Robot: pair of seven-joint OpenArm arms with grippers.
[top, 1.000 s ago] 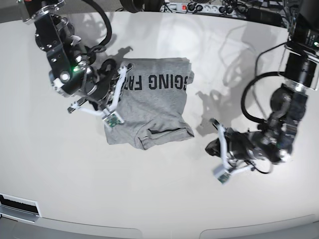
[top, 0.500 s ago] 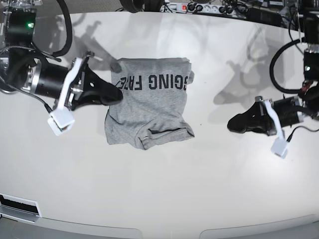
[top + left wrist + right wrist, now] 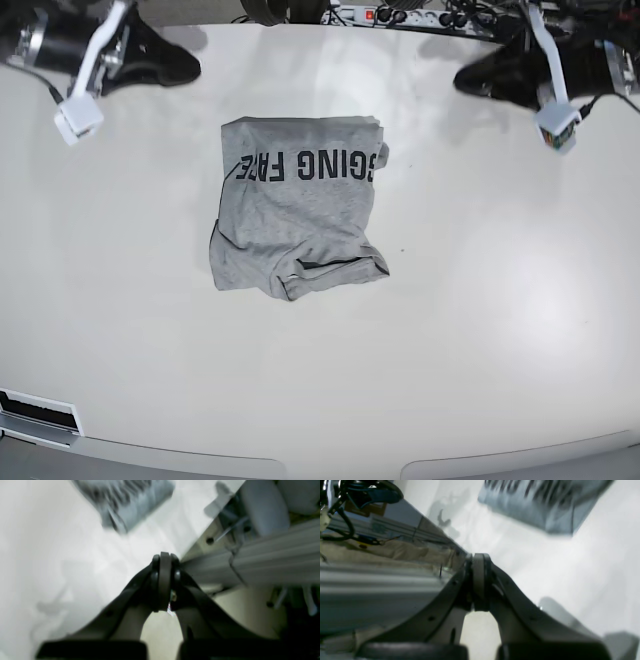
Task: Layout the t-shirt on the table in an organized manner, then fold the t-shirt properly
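Note:
The heather-grey t-shirt (image 3: 298, 205) lies folded into a rough rectangle in the middle of the white table (image 3: 470, 300), black lettering up along its far edge. It shows blurred in the left wrist view (image 3: 130, 500) and the right wrist view (image 3: 540, 502). My left gripper (image 3: 462, 78) is shut and empty at the table's far right, well apart from the shirt; its fingertips (image 3: 163, 562) press together. My right gripper (image 3: 192, 70) is shut and empty at the far left; its fingertips (image 3: 477, 562) also press together.
A power strip (image 3: 400, 14) and cables run along the table's far edge. The near edge shows a dark slot (image 3: 35, 412) at the left. A grey frame (image 3: 250, 565) lies beyond the table's edge in the left wrist view.
Both arms have pulled back from beside the shirt to the table's far corners. The shirt has stayed in place, folded.

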